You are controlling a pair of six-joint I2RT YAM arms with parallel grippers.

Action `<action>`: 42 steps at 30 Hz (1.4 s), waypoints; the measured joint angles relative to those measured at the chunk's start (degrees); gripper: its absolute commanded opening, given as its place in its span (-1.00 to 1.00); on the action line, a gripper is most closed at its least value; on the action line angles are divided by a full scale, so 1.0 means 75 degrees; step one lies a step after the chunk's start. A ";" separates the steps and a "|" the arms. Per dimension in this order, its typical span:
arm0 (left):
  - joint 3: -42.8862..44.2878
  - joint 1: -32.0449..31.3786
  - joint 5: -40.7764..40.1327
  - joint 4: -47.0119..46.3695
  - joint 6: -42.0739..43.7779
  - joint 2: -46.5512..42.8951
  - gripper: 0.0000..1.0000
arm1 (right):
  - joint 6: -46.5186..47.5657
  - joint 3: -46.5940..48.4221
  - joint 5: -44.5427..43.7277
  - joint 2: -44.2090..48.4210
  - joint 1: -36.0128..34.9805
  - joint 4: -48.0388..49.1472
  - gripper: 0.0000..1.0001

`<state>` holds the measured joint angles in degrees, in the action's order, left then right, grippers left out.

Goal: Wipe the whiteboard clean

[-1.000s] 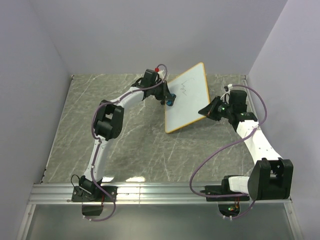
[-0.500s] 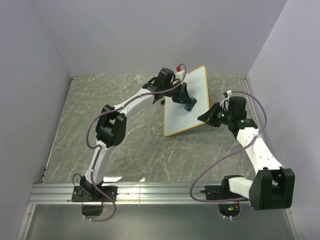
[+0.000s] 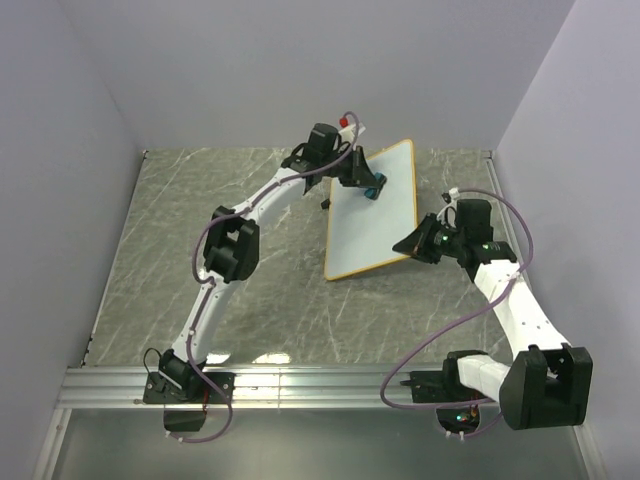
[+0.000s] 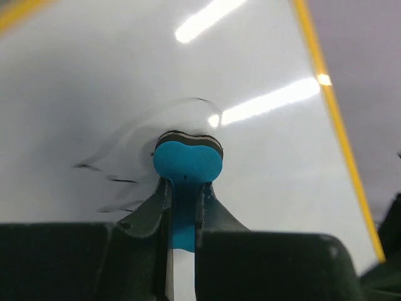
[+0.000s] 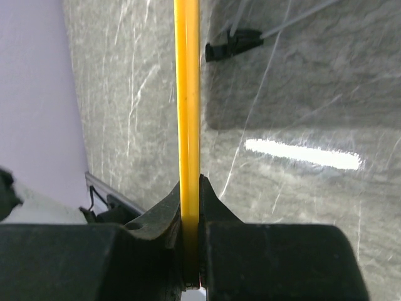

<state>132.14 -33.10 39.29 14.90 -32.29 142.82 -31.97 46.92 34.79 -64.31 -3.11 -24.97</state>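
The whiteboard, white with an orange-yellow rim, is held up at a tilt over the table's far right. My right gripper is shut on its near right edge; in the right wrist view the yellow rim runs straight up from between the jaws of that gripper. My left gripper is shut on a blue eraser, whose dark felt face presses on the whiteboard near its far edge. In the left wrist view the eraser sticks out past the gripper, with faint smeared strokes left of it.
Grey marble-patterned tabletop lies under the board, closed in by walls at left, back and right. An aluminium rail runs along the near edge. A small black thing lies on the tabletop, partly under the board.
My left gripper carried the eraser from the board's left edge across its face, then toward the far edge. The dark scribble no longer shows from above. The right arm shifted slightly, still gripping.
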 measured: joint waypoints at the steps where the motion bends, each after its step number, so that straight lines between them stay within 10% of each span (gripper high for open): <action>1: 0.0082 0.0102 -0.0050 -0.0035 -0.0006 0.0131 -0.99 | 0.0015 0.0000 0.0032 0.0003 -0.0003 -0.0047 -1.00; 22: 0.0498 0.0749 -0.0498 0.0128 0.0720 0.0874 -0.99 | 0.0198 0.0009 0.0475 -0.0221 -0.0280 -0.0574 -1.00; 42: -0.3258 -0.0542 -0.0006 0.0038 0.1099 -0.2034 -0.99 | 0.0152 -0.0076 0.0612 -0.0175 -0.0350 -0.0933 -1.00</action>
<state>107.70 -37.17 39.24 15.18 -24.05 127.57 -30.83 46.35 39.38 -65.63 -5.74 -31.97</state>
